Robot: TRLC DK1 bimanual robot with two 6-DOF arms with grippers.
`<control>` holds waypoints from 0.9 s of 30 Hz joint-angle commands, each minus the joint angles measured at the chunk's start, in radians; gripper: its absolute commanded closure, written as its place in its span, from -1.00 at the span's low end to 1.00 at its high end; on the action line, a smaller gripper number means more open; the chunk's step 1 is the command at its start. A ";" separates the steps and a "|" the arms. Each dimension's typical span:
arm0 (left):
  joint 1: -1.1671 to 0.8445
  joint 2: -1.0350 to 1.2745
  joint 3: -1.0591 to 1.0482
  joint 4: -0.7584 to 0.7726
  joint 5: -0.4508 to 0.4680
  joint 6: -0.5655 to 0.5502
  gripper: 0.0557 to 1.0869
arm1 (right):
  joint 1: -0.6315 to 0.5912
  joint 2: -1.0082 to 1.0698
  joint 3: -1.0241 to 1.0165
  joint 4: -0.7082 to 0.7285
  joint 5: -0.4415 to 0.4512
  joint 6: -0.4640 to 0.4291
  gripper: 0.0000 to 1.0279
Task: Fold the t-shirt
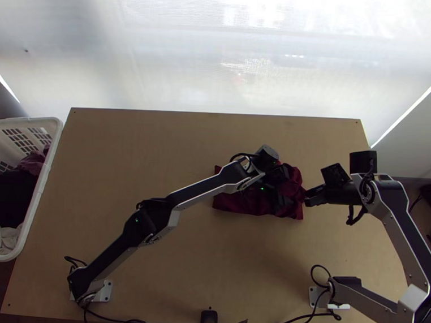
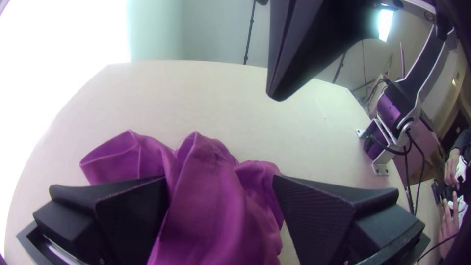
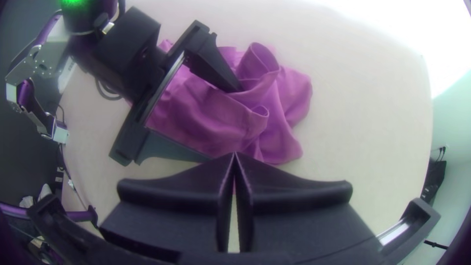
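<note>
Top view: the t-shirt (image 1: pixel 234 203) lies bunched on the worktop (image 1: pixel 130 164), probably light and floppy, so the left claw (image 2: pixel 220 184), spread astride it, should pinch a layered edge; the right claw (image 3: pixel 235 155) is clenched empty.

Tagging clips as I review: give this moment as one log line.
shirt: bunched on table | left gripper: jaws open, shirt between them | right gripper: jaws shut, beside shirt
</note>
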 commanded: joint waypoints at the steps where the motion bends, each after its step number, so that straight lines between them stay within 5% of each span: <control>1: -0.005 -0.011 0.013 0.012 -0.043 -0.002 -0.91 | 0.001 -0.037 0.003 -0.012 0.001 0.004 0.95; 15: 0.097 -0.145 0.007 -0.115 -0.090 -0.032 -0.90 | 0.021 -0.072 -0.003 -0.021 -0.001 0.010 0.95; 21: 0.167 -0.307 -0.243 -0.192 -0.090 0.005 -0.90 | 0.067 -0.051 -0.002 -0.017 -0.001 0.026 0.95; 27: 0.222 -0.439 -0.425 -0.241 -0.090 0.017 -0.25 | 0.160 0.012 0.018 0.022 -0.001 0.046 0.95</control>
